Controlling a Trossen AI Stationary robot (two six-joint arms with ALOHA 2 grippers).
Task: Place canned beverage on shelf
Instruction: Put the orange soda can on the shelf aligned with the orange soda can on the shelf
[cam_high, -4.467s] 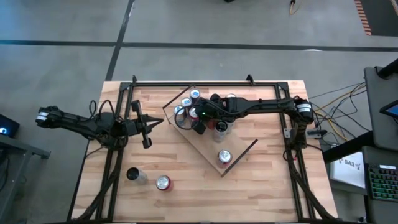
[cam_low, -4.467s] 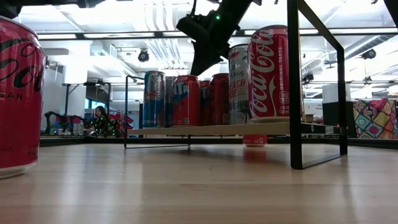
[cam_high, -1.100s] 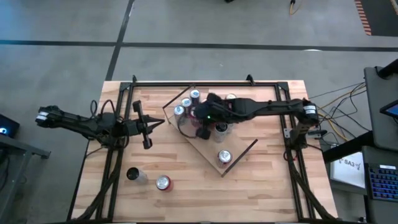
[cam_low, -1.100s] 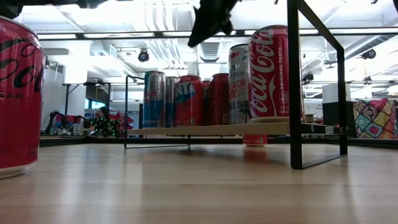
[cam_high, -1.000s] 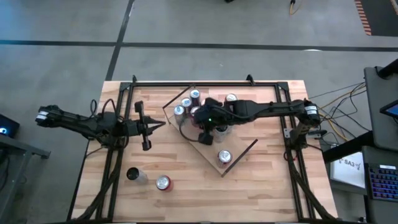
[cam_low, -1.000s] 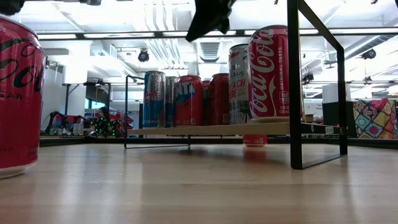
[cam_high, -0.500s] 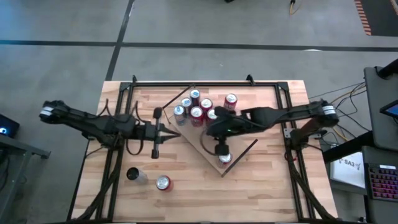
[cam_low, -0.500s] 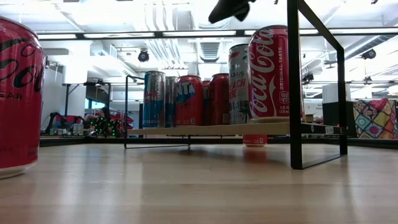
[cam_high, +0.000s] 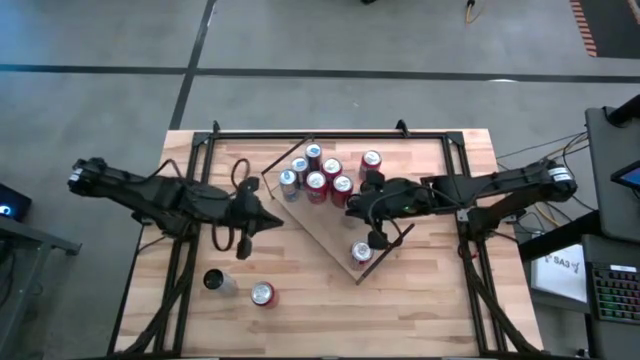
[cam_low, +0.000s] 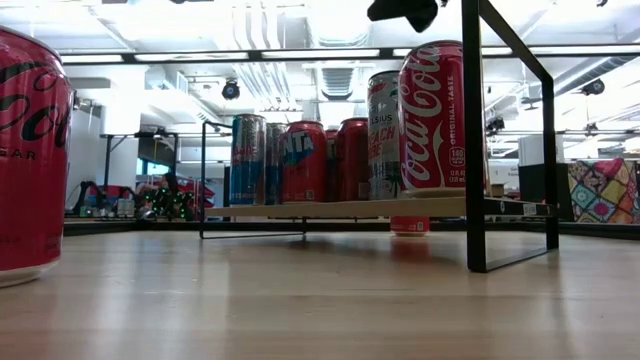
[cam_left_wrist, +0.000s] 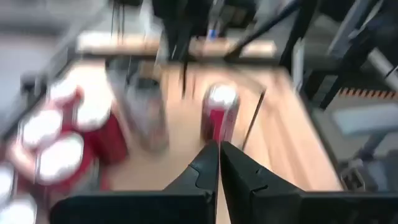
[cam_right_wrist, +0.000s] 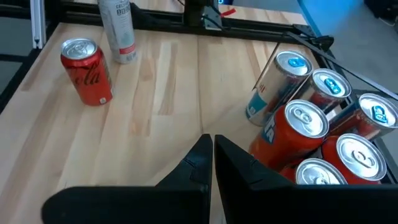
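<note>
The shelf (cam_high: 328, 226), a light-wood board, sits slanted at the table's middle. Several cans stand upright on its far end (cam_high: 317, 182); one red can (cam_high: 361, 252) stands alone near its near end. In the low view the cans (cam_low: 300, 160) line up on the board (cam_low: 350, 208), with a tall Coca-Cola can (cam_low: 440, 120) in front. A silver can (cam_high: 215, 281) and a red can (cam_high: 262, 293) stand on the tabletop at the near left. My left gripper (cam_high: 279, 222) is shut and empty, just left of the shelf. My right gripper (cam_high: 351, 206) is shut and empty above the shelf's middle.
Black frame rails (cam_high: 330, 132) run along the table's far, left and right sides. A dark upright post (cam_low: 475, 140) stands at the shelf's near end. Bare tabletop (cam_high: 420, 300) lies to the near right. In the right wrist view the two loose cans (cam_right_wrist: 87, 71) stand beyond my shut fingers.
My right gripper has drawn back from the cluster of cans toward the table's right edge, still shut and empty. My left gripper has gone toward the shelf and rolled, still shut. The cans have stayed where they were.
</note>
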